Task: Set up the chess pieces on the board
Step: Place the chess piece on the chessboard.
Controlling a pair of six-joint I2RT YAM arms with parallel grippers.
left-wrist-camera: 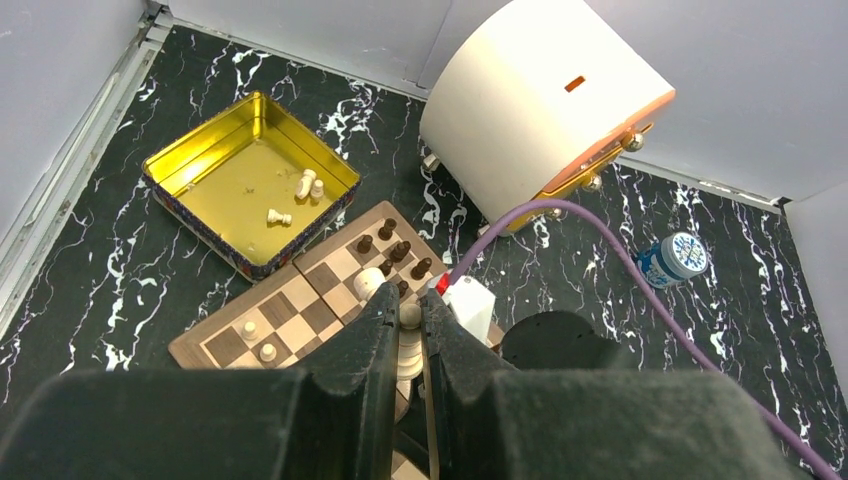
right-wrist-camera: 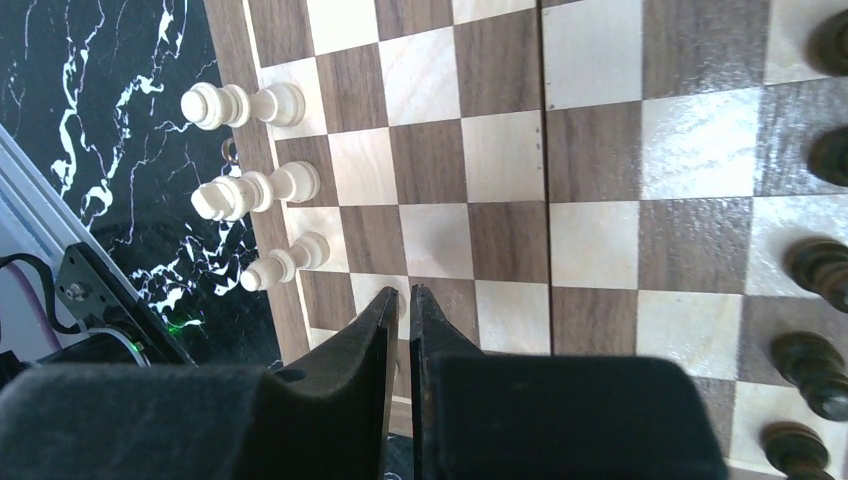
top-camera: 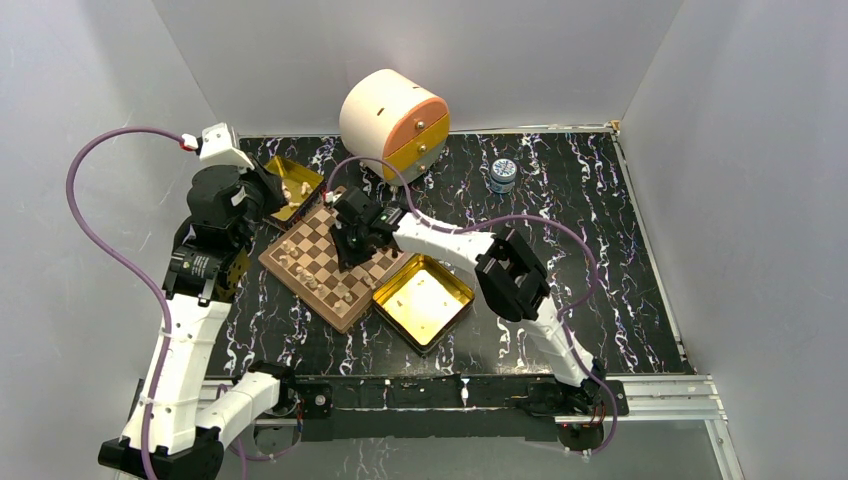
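The board lies left of centre, set like a diamond. My left gripper is shut on a light tan chess piece, held above the board. Dark pieces stand at the far corner and two light pieces on the near squares. My right gripper hangs low over the board, jaws shut with nothing showing between them. Three light pieces stand along the board's left edge, and dark pieces line the right edge. Seen from above, the right gripper is over the board's middle.
A gold tin behind the board holds three light pieces. A second gold tin sits against the board's right side. A round white and orange drawer box and a small blue jar stand at the back. A purple cable crosses above.
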